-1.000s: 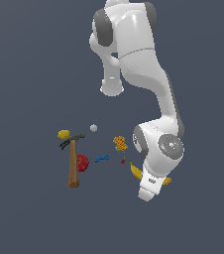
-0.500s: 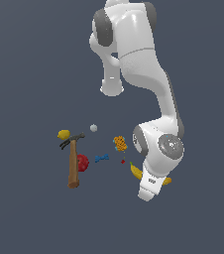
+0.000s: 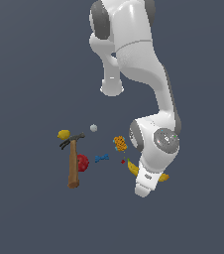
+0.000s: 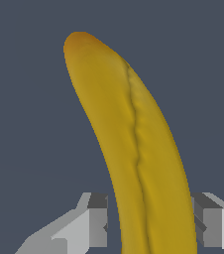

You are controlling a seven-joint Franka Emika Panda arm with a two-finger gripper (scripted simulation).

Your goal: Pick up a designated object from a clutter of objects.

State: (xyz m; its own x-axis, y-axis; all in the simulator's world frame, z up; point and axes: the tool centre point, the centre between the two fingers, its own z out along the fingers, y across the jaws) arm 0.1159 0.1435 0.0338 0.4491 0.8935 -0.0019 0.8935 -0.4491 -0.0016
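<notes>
Banana (image 4: 134, 149) seen just being lifted off the tabletop (image 3: 29, 213) between the fingers (image 4: 96, 221) of the claw (image 4: 151, 223), jaws closed, clamped. Slight shift noted against the earlier exterior views; arm held low. Carrying it away judged the next step, hammer (image 3: 73, 166) well apart

White robot arm (image 3: 148, 84) bent down over the long curved yellow banana (image 3: 132, 167), wrist covering its middle; both ends stick out. Gripper hidden behind wrist. Toward the exterior view's left: orange patterned lump (image 3: 120, 144), blue bone-shaped piece (image 3: 102, 158), red ball (image 3: 83, 162) touching wooden-handled hammer (image 3: 73, 163), small yellow lump (image 3: 63, 134), tiny white ball (image 3: 93, 128).
</notes>
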